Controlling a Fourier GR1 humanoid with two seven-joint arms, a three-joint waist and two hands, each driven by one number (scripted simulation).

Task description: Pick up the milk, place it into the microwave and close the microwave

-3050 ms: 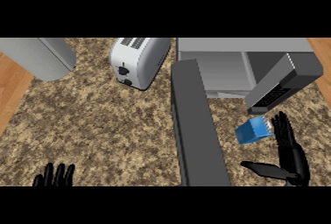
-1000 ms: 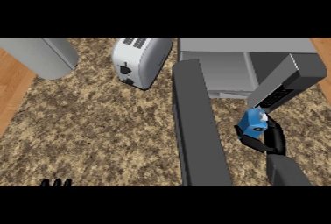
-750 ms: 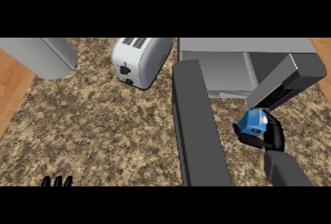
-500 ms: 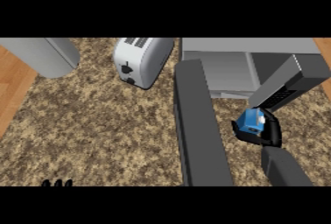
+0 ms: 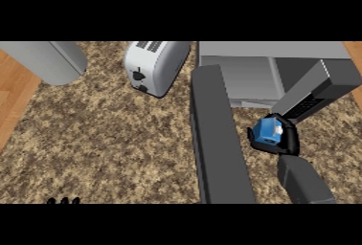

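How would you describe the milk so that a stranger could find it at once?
Start at the open microwave at the counter's far right, and look just in front of its opening, right of the door. There the right hand has its fingers curled round the milk, the only bright blue thing here.

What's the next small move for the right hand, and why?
Probably carry the milk carton up and left into the microwave's open cavity. The right hand is curled round it just outside the opening, and the open door leaves that path clear.
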